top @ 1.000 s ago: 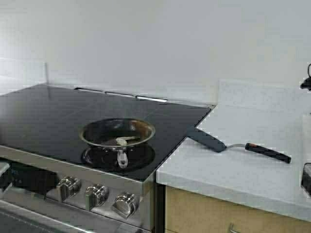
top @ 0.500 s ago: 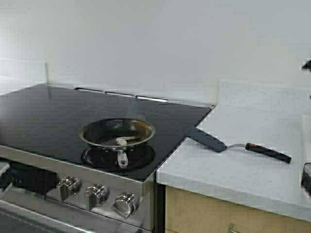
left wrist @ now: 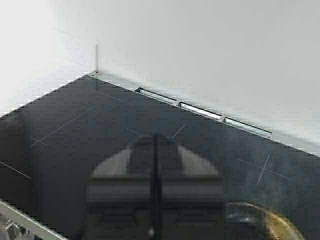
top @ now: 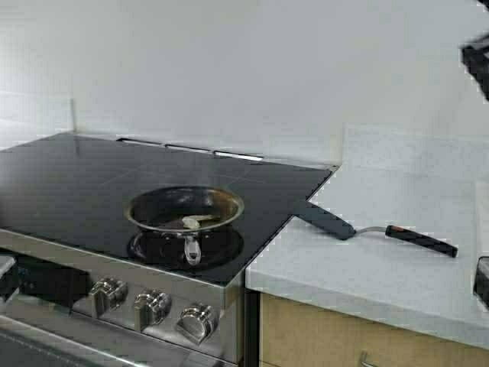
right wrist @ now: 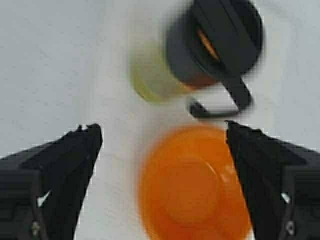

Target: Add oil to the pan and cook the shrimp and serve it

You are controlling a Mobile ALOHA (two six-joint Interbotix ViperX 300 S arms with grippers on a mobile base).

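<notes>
Shrimp (top: 191, 222) already in pan (top: 184, 209) on stove (top: 92, 183), cooking and serving left; right pincer (right wrist: 160, 150) spread wide, empty, above oil jug (right wrist: 200, 55) and orange bowl (right wrist: 195, 185); left pincer (left wrist: 155, 170) clenched, idle.

I see the pan (top: 184, 208) flat on the black cooktop, near its front edge; steel rim, dark browned inside, short looped handle pointing toward the knobs. The shrimp (top: 192, 222) lies inside near the handle side, small, pale, curved. In my right wrist view the oil (right wrist: 150, 80) shows yellow-green inside its black-lidded, black-handled jug, just beside an orange bowl.
</notes>
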